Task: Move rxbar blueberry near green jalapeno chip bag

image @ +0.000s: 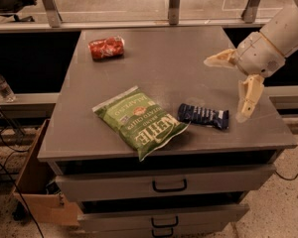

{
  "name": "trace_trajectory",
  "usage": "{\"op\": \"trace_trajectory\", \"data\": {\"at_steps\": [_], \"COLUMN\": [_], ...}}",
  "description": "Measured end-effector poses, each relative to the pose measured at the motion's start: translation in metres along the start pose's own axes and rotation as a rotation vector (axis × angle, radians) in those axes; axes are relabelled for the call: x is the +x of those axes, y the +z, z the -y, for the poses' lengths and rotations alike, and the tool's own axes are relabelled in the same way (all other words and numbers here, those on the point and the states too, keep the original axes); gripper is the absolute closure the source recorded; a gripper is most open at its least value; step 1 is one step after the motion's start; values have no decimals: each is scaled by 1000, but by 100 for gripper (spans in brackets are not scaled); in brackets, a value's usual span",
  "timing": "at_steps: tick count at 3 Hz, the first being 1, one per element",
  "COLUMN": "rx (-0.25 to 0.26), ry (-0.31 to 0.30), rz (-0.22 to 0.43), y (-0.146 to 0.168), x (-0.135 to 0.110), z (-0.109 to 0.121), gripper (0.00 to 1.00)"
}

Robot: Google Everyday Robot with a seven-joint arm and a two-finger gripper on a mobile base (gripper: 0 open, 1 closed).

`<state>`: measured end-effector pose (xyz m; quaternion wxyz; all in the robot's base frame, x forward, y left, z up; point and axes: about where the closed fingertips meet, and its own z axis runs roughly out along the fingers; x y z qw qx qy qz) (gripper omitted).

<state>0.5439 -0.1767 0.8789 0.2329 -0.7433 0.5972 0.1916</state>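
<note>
Camera view: empty tool (225, 89), wide open, seemingly just right of rxbar blueberry (203, 116) (arm partly off-frame).

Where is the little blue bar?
The rxbar blueberry lies flat near the front edge of the table, just right of the green jalapeno chip bag; the open gripper hovers right of it.

gripper (223, 89), fingers (248, 95) spread, hangs beside rxbar blueberry (203, 116); green jalapeno chip bag (139, 120) crowds its other end
</note>
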Motion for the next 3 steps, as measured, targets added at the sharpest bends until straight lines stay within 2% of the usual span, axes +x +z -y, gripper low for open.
{"op": "trace_trajectory", "data": {"at_steps": [1, 2, 3], "rx": [116, 275, 352], "ry": [85, 172, 140], "rz": [52, 146, 160], "y": [-40, -95, -121], "x": [30, 68, 60], "z": [8, 15, 28], "gripper": [0, 0, 0]}}
